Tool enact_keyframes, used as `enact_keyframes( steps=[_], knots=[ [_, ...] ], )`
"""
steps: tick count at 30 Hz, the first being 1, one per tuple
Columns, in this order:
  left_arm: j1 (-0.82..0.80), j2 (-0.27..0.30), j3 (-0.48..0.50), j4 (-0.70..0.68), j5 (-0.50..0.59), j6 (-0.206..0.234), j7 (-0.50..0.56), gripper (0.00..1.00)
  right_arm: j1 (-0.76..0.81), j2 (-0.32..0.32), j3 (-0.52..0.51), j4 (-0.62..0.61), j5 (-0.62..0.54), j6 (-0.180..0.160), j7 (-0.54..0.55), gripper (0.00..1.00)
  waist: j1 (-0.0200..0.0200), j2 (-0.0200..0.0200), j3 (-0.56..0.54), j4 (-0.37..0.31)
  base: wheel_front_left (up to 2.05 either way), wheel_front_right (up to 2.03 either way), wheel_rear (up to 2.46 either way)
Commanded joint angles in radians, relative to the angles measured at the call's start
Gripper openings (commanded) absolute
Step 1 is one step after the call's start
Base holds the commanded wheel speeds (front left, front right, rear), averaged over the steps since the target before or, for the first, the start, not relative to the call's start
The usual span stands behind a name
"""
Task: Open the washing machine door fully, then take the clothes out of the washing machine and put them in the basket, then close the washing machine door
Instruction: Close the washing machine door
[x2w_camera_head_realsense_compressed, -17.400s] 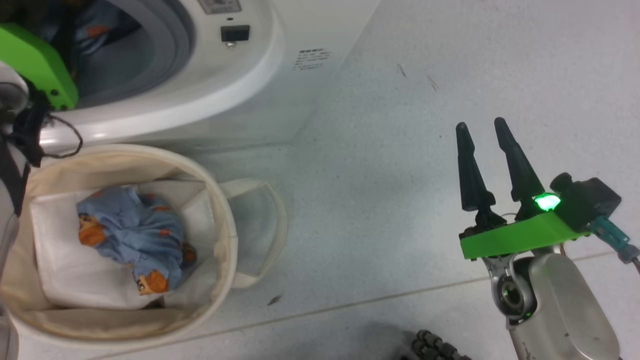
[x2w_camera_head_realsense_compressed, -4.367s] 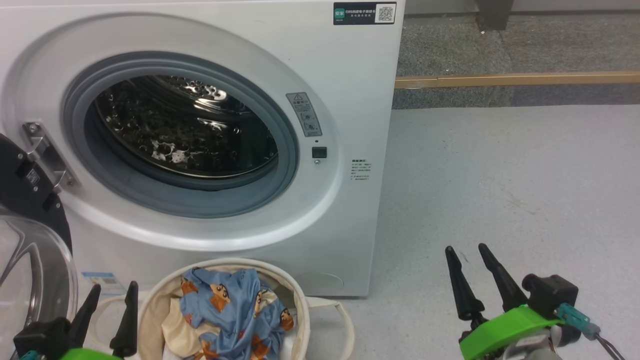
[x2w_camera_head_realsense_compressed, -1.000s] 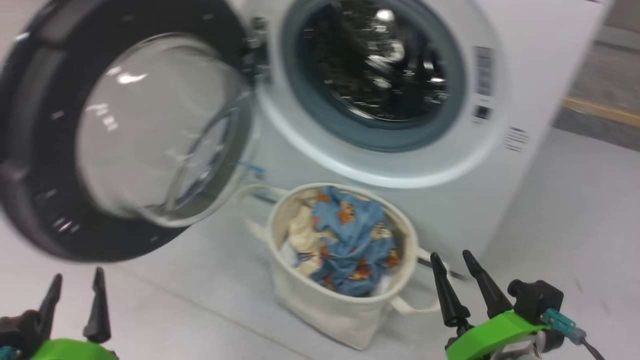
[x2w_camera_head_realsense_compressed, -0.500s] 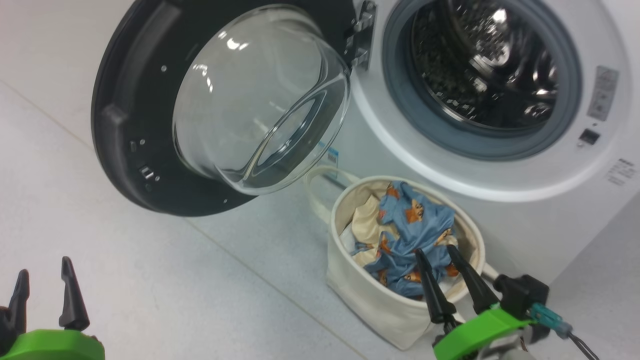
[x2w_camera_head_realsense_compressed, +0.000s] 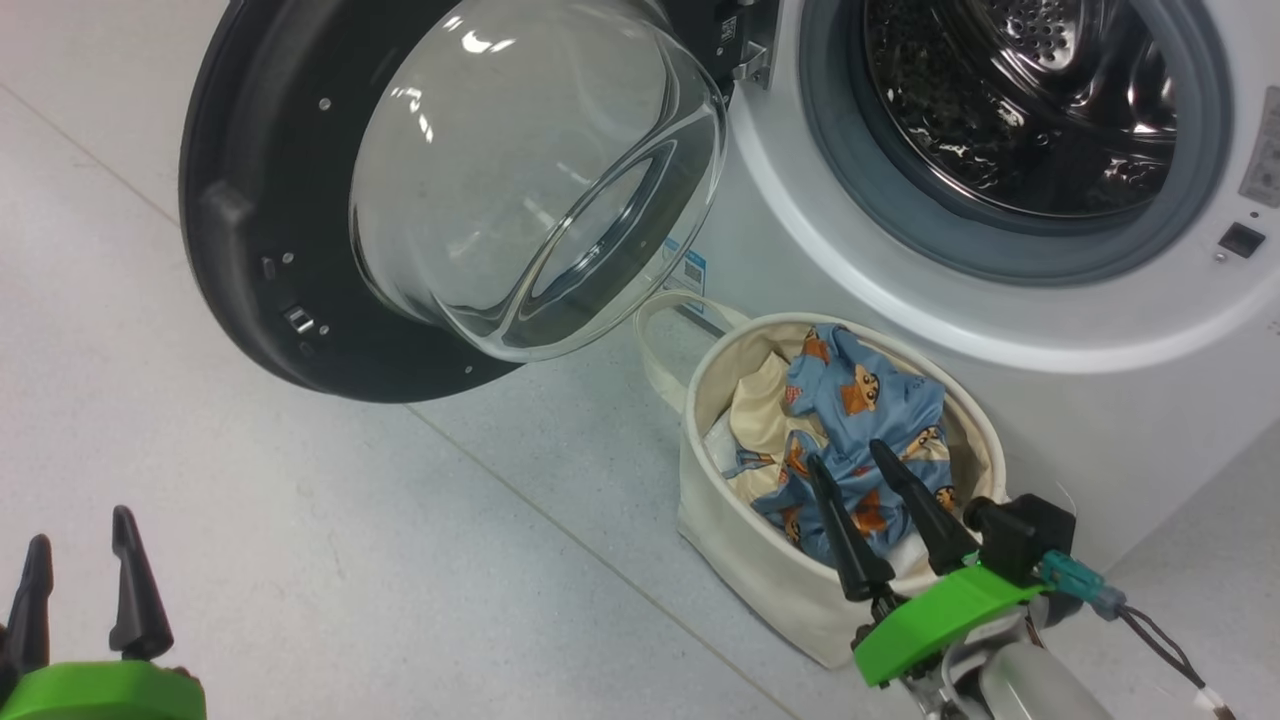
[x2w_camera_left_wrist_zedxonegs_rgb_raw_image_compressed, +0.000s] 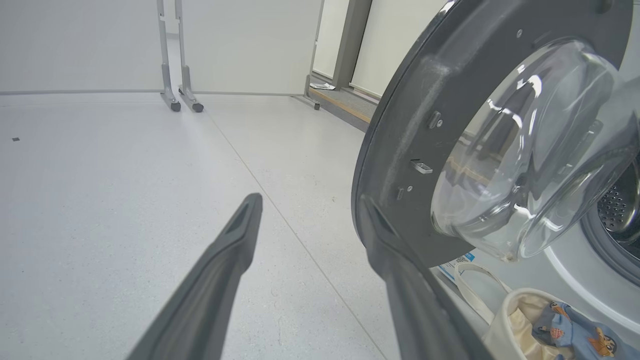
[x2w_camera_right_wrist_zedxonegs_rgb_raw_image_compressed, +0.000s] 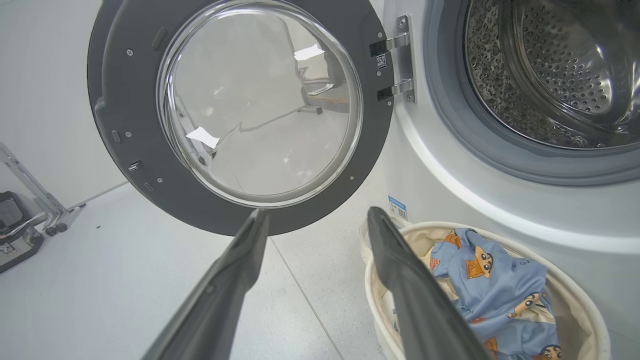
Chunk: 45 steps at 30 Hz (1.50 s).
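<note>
The washing machine door (x2w_camera_head_realsense_compressed: 262, 262) hangs swung open to the left, its glass dome (x2w_camera_head_realsense_compressed: 520, 180) facing out. The washing machine (x2w_camera_head_realsense_compressed: 800, 270) shows a bare steel drum (x2w_camera_head_realsense_compressed: 1020, 110). In front of the machine the cream basket (x2w_camera_head_realsense_compressed: 745, 560) holds the clothes (x2w_camera_head_realsense_compressed: 865, 405), blue printed fabric over a cream piece. My right gripper (x2w_camera_head_realsense_compressed: 848, 455) is open, nothing in it, its tips over the basket's near rim. My left gripper (x2w_camera_head_realsense_compressed: 80, 530) is open low at the left, over bare floor. The left wrist view has my left gripper (x2w_camera_left_wrist_zedxonegs_rgb_raw_image_compressed: 310, 200) pointing past the door's rim (x2w_camera_left_wrist_zedxonegs_rgb_raw_image_compressed: 400, 150). The right wrist view shows my right gripper (x2w_camera_right_wrist_zedxonegs_rgb_raw_image_compressed: 317, 212) below the door (x2w_camera_right_wrist_zedxonegs_rgb_raw_image_compressed: 125, 100), beside the basket (x2w_camera_right_wrist_zedxonegs_rgb_raw_image_compressed: 372, 280).
Pale grey floor with a diagonal seam (x2w_camera_head_realsense_compressed: 560, 520) spreads left of the basket. A white partition on wheeled legs (x2w_camera_left_wrist_zedxonegs_rgb_raw_image_compressed: 180, 100) stands far off. A wheeled metal stand (x2w_camera_right_wrist_zedxonegs_rgb_raw_image_compressed: 30, 215) sits at the left by the wall.
The head camera has swung, so door, machine and basket sit further right and higher in the picture. The right gripper now shows against the basket. Both grippers stay open.
</note>
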<state>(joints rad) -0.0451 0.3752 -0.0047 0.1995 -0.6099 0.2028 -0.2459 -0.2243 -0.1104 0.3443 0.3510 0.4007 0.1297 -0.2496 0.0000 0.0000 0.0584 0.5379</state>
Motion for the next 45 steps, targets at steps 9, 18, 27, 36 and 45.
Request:
enact_keyframes(
  steps=[9,18,27,36,45],
  knots=[
    [-0.057,0.032,0.055,-0.007,-0.013,-0.033,-0.005,0.10,-0.043,-0.006,0.032,-0.018,0.021,0.001,-0.012,1.00,0.0000,0.0000,-0.011,-0.003,0.00,0.00,0.00],
    [-0.124,0.076,0.121,0.028,-0.156,-0.135,0.060,0.00,-0.018,0.000,0.003,-0.028,0.009,0.001,-0.012,1.00,0.0000,0.0000,-0.023,-0.016,0.00,0.00,0.00],
    [-0.281,0.156,0.261,0.217,-0.422,-0.260,0.214,0.00,0.027,0.001,-0.047,-0.048,-0.016,0.001,-0.012,1.00,0.0000,0.0000,-0.030,-0.035,0.00,0.00,0.00],
    [-0.472,0.230,0.389,0.496,-0.720,-0.324,0.439,0.00,0.030,-0.021,-0.058,-0.059,-0.035,0.001,-0.012,1.00,0.0000,0.0000,0.005,-0.088,0.00,0.00,0.00],
    [-0.607,0.279,0.408,0.648,-0.794,-0.333,0.503,0.00,0.011,-0.058,-0.048,-0.056,-0.037,0.001,-0.012,1.00,0.0000,0.0000,0.048,-0.138,0.00,0.00,0.00]
  ],
)
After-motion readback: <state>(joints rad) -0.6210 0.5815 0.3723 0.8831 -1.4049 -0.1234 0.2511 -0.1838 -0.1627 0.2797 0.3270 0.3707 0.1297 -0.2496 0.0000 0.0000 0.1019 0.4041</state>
